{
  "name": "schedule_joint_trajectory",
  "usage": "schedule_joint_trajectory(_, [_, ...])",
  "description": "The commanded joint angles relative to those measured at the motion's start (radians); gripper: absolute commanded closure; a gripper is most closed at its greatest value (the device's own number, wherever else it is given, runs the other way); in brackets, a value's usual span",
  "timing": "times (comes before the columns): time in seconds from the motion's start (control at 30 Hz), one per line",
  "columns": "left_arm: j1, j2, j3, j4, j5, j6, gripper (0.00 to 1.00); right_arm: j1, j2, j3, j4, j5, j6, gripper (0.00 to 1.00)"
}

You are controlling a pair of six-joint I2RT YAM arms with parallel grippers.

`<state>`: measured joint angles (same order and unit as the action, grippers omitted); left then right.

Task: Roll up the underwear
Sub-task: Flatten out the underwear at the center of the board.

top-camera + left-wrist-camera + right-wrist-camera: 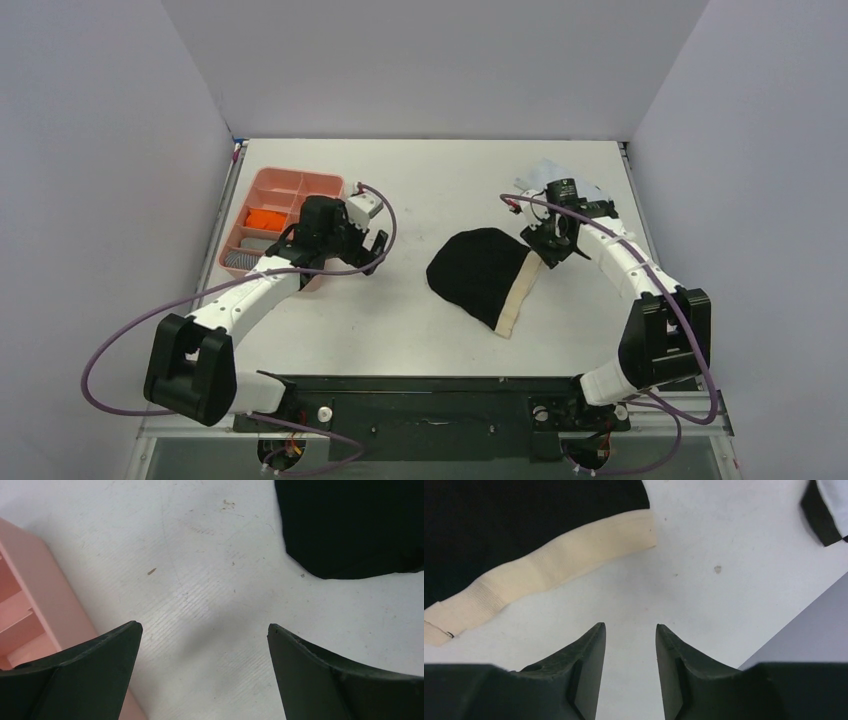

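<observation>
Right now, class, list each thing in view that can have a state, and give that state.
black underwear: unrolled, spread flat
orange underwear: bundled in a compartment of the pink tray
left gripper: open, empty
right gripper: partly open, empty

Black underwear (478, 272) with beige waistband (518, 291), bright orange garment (265, 217), pink tray (297, 174), white table (400, 325)

Overhead from behind — wrist views close, sharing black underwear (475, 270).
</observation>
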<state>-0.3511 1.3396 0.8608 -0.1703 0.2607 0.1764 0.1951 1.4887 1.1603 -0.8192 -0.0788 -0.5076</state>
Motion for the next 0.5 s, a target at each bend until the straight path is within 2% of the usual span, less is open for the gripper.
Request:
schedule_joint_trajectory(0.0, [-0.063,0.004,0.027,0.040,-0.019,0.045,0.03,0.005,-0.024,-0.052,0.002,0.040,-0.004,0.59])
schedule_joint_trajectory(0.13, [-0.071,-0.002,0.021,0.036,-0.019,0.047,0.03,0.122,-0.111,-0.137,-0.024,-0.032,-0.038,0.56])
schedule_joint_trajectory(0.27, [-0.063,-0.017,0.009,0.033,-0.040,0.043,0.03,0.324,-0.196,-0.239,0.007,-0.065,-0.023,0.56])
schedule_joint_trajectory(0.37, [-0.043,-0.027,0.009,0.012,-0.053,0.045,0.03,0.479,-0.209,-0.279,0.032,-0.044,0.012,0.56])
schedule_joint_trajectory(0.47, [-0.005,-0.032,0.021,-0.007,-0.048,0.037,0.03,0.567,-0.192,-0.308,0.064,-0.030,0.047,0.56])
